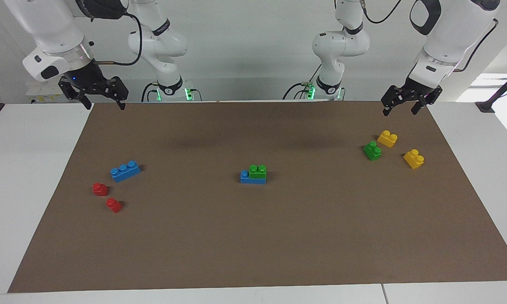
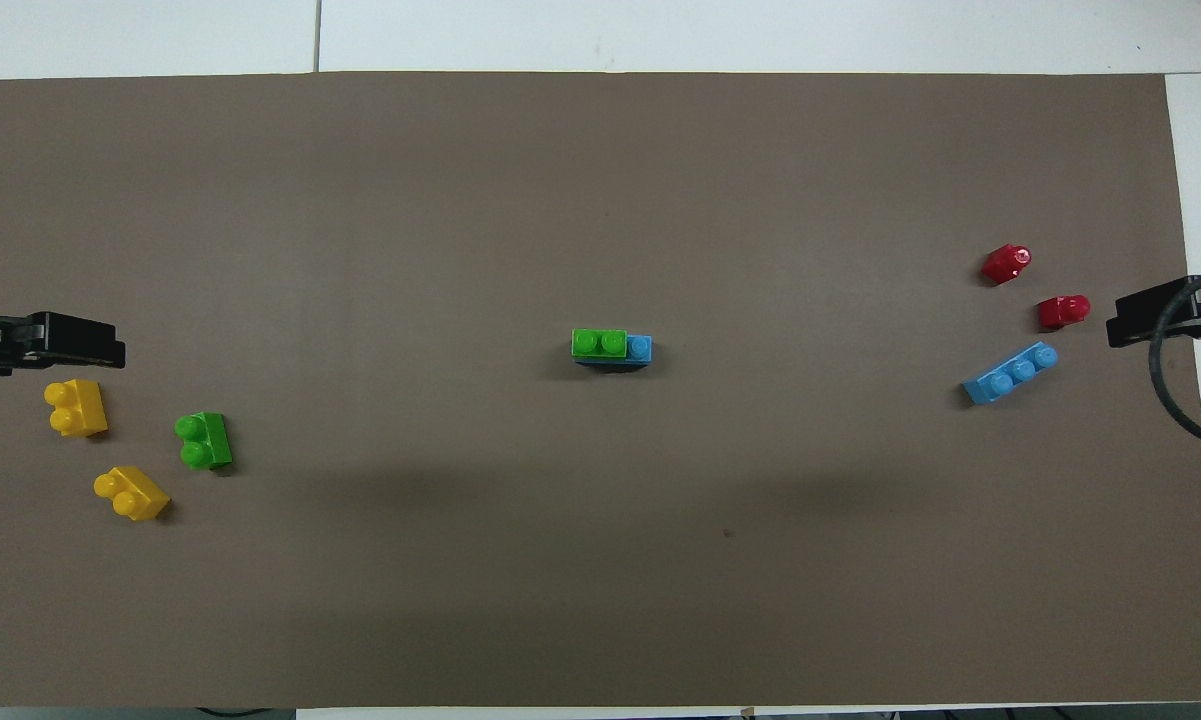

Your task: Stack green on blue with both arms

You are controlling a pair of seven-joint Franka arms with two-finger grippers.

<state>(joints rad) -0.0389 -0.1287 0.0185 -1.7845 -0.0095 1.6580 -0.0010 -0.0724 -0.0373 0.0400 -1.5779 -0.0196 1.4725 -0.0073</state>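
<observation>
Brown mat [image 1: 278, 253], green brick [image 1: 258, 171] on blue brick [image 1: 245, 177]

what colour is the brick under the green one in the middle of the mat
Blue. The blue brick lies under the green brick, one stud uncovered; the facing view shows it best.

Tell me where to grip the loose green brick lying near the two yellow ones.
Come straight down on the loose green brick and close on its two long flat sides, below the studs. It sits upright, apart from the yellow bricks, so both sides look free. The left gripper is closest.
</observation>
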